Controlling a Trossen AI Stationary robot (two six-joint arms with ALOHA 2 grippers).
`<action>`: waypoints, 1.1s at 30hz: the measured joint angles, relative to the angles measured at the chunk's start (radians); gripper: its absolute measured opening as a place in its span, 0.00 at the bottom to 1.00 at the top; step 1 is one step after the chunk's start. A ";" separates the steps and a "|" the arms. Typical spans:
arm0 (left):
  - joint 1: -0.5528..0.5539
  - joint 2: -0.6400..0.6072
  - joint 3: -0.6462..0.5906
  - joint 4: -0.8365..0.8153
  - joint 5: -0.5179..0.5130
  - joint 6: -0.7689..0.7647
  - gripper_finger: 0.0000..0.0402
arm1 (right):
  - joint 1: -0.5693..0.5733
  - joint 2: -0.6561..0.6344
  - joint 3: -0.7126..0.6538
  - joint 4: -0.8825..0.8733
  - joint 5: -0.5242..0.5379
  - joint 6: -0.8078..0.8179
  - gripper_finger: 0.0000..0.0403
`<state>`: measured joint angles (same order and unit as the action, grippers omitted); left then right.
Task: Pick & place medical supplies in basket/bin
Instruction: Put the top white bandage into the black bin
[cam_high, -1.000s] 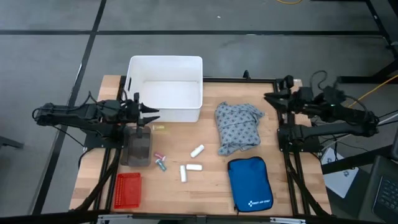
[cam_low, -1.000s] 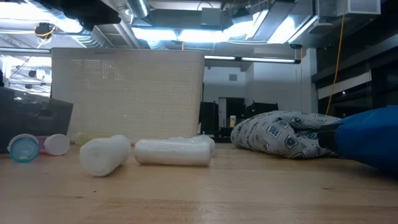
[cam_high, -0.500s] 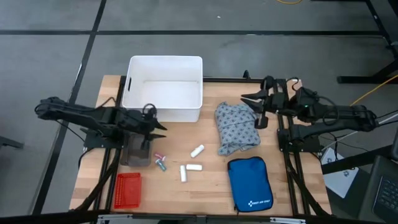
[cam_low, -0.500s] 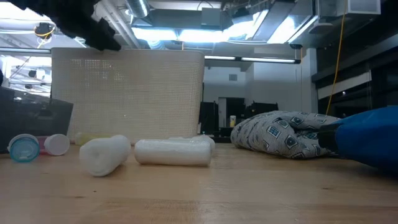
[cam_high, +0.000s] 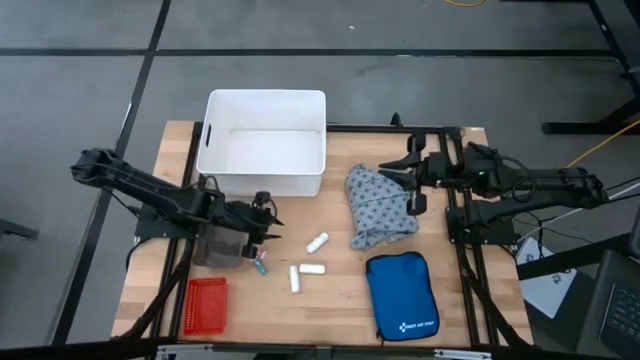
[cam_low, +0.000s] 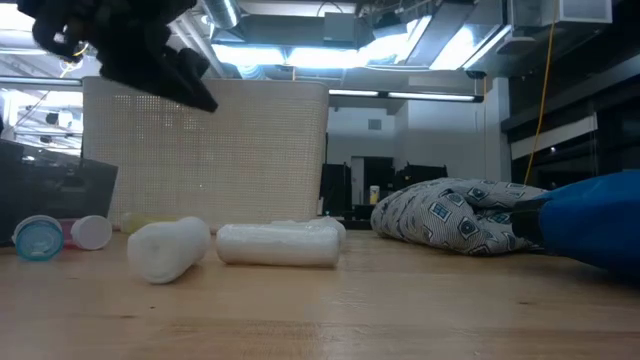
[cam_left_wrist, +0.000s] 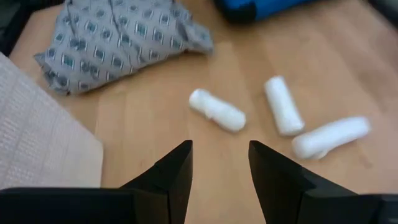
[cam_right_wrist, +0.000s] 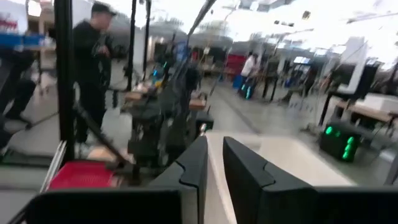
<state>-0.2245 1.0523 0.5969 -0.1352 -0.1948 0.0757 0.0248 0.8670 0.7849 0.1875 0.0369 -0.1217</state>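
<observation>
Three white rolls (cam_high: 313, 269) lie on the wood near the table's middle, also in the left wrist view (cam_left_wrist: 216, 111). Tiny vials (cam_high: 258, 262) lie just left of them. The grey-blue dotted garment (cam_high: 380, 205) lies crumpled to their right. The red basket (cam_high: 207, 303) sits flat at the near left corner. My left gripper (cam_high: 272, 222) hovers open above the table, left of the rolls (cam_left_wrist: 219, 149). My right gripper (cam_high: 392, 178) hangs level over the garment's right edge, its fingers a narrow gap apart (cam_right_wrist: 215, 149).
A large white tub (cam_high: 265, 145) stands at the far edge, and a dark grey box (cam_high: 218, 240) sits under my left arm. The blue zip pouch (cam_high: 402, 297) lies near the right front. People stand in the room beyond (cam_right_wrist: 93, 56).
My left gripper has moved toward the near edge and the table's right, coming down toward the vials and rolls. My right gripper has swung out from the right edge toward the table's left, reaching the garment. Nothing on the table has moved.
</observation>
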 joint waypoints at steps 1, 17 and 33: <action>-0.007 0.014 0.006 -0.004 -0.019 0.000 0.39 | 0.007 0.010 0.000 -0.015 0.001 0.002 0.14; -0.024 0.237 0.110 0.010 0.006 -0.277 0.39 | 0.134 0.189 0.000 -0.038 0.335 -0.081 0.14; 0.012 0.663 0.406 -0.027 -0.097 -0.451 0.39 | 0.219 0.202 0.000 -0.032 0.341 -0.075 0.14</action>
<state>-0.2127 1.7150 1.0029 -0.1624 -0.2923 -0.3758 0.2434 1.0691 0.7849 0.1558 0.3775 -0.1967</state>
